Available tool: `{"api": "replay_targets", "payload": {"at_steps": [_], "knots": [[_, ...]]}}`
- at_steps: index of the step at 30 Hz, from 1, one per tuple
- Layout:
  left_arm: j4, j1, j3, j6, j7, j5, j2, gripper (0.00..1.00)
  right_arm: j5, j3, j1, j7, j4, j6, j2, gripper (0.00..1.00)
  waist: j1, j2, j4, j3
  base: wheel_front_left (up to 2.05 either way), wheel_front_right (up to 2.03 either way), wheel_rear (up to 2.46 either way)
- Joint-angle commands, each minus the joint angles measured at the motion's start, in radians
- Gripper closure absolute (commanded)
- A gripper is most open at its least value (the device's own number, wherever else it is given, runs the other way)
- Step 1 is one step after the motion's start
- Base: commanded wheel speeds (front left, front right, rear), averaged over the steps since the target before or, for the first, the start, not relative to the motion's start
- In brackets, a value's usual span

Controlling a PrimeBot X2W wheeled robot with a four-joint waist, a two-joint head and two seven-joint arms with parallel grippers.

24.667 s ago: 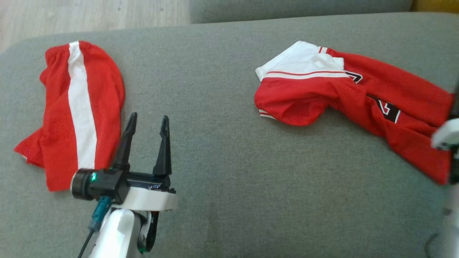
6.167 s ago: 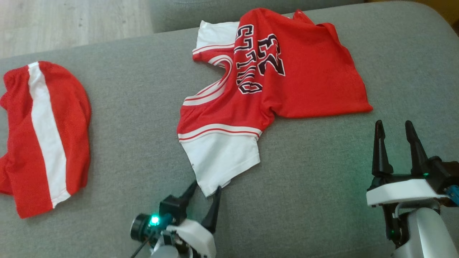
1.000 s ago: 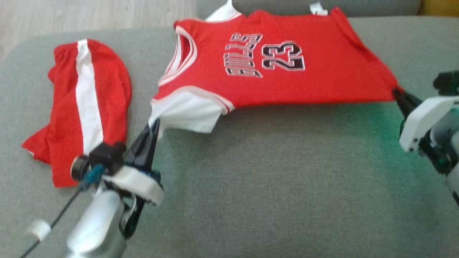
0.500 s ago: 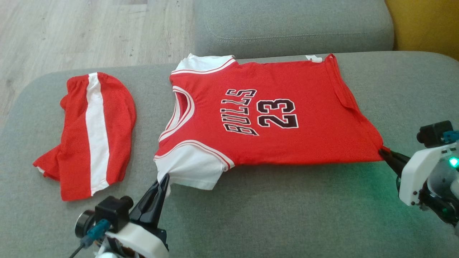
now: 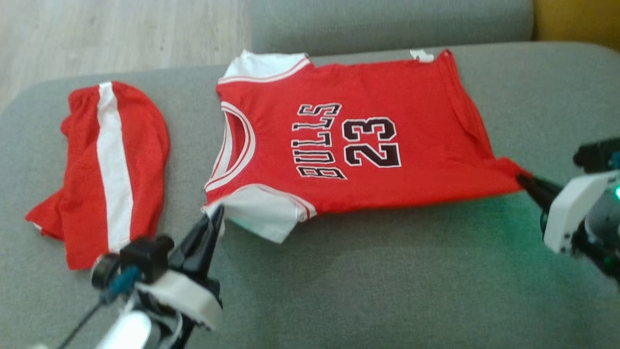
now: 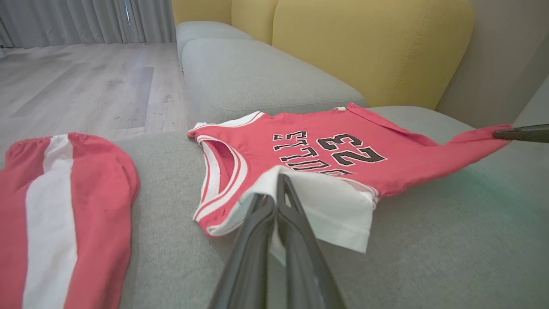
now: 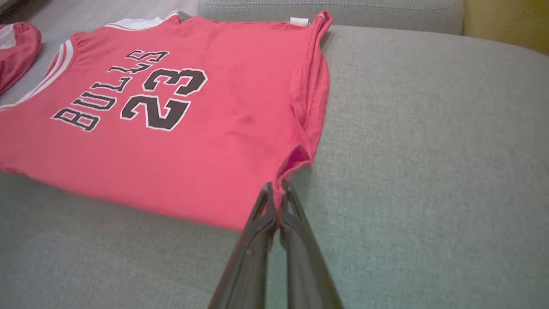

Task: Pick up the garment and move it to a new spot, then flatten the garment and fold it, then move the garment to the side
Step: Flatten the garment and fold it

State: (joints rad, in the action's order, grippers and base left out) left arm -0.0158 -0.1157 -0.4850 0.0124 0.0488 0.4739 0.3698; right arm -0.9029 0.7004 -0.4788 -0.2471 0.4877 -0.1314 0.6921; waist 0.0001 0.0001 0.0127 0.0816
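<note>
The garment (image 5: 358, 145) is a red jersey with white sleeves and "BULLS 23" in black print, spread face up across the grey sofa seat (image 5: 368, 286). My left gripper (image 5: 216, 213) is shut on the near white sleeve (image 6: 330, 206), pinching its edge. At the jersey's near hem corner my right gripper (image 5: 523, 180) is shut on the red cloth. In the left wrist view my left gripper (image 6: 274, 193) clamps the sleeve, and the garment (image 6: 326, 150) stretches toward the right fingers (image 6: 521, 133). The right wrist view has my right gripper (image 7: 276, 191) holding the garment (image 7: 171, 111) by its hem corner.
Red shorts with a white stripe (image 5: 109, 165) lie crumpled on the seat's left end. A second grey cushion (image 5: 387, 22) runs behind the seat, with wooden floor (image 5: 111, 34) at far left and a yellow backrest (image 6: 364, 47) beyond.
The head view has shifted. Both grippers keep their grip on the jersey, which still lies spread across the seat as it did one second ago.
</note>
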Motion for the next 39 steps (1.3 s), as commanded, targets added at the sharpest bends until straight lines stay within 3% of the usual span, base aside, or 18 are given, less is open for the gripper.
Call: {"api": "replay_targets", "payload": {"at_steps": [1, 20, 29, 30, 31, 32, 39], "knots": [[0.017, -0.079, 0.048, -0.009, 0.004, -0.004, 0.029, 1.0, 0.012, -0.014, -0.042, 0.0, -0.02, 0.001, 0.016, 1.0, -0.0001, -0.0001, -0.004, 0.03, 0.0, 0.0, 0.0], [-0.299, -0.501, -0.008, -0.112, 0.077, -0.085, 0.073, 1.0, 0.116, -0.005, -0.292, -0.049, 0.151, 0.001, -0.095, 1.0, -0.0001, -0.0001, -0.019, 0.202, 0.0, 0.0, 0.0], [-0.458, -0.653, -0.054, -0.131, 0.068, -0.099, 0.053, 1.0, 0.121, 0.026, -0.382, -0.044, 0.228, 0.001, -0.126, 1.0, -0.0001, -0.0001, -0.019, 0.262, 0.0, 0.0, 0.0], [-0.474, -0.665, -0.057, -0.132, 0.069, -0.098, 0.049, 1.0, 0.127, 0.031, -0.392, -0.035, 0.234, 0.001, -0.128, 0.94, -0.0001, -0.0001, -0.019, 0.266, 0.0, 0.0, 0.0], [-0.49, -0.676, -0.054, -0.13, 0.063, -0.097, 0.043, 0.76, 0.131, 0.032, -0.4, -0.023, 0.243, 0.001, -0.13, 0.0, -0.0001, -0.0001, -0.019, 0.269, 0.0, 0.0, 0.0], [-0.502, -0.686, -0.05, -0.125, 0.05, -0.096, 0.037, 0.0, 0.131, 0.032, -0.407, -0.013, 0.253, 0.001, -0.136, 0.0, -0.0001, -0.0001, -0.019, 0.272, 0.0, 0.0, 0.0], [-0.541, -0.705, 0.036, -0.04, -0.16, -0.045, -0.049, 0.0, 0.139, -0.014, -0.446, 0.197, 0.293, 0.001, -0.18, 0.0, -0.0001, -0.0001, -0.018, 0.249, 0.0, 0.0, 0.0]]}}
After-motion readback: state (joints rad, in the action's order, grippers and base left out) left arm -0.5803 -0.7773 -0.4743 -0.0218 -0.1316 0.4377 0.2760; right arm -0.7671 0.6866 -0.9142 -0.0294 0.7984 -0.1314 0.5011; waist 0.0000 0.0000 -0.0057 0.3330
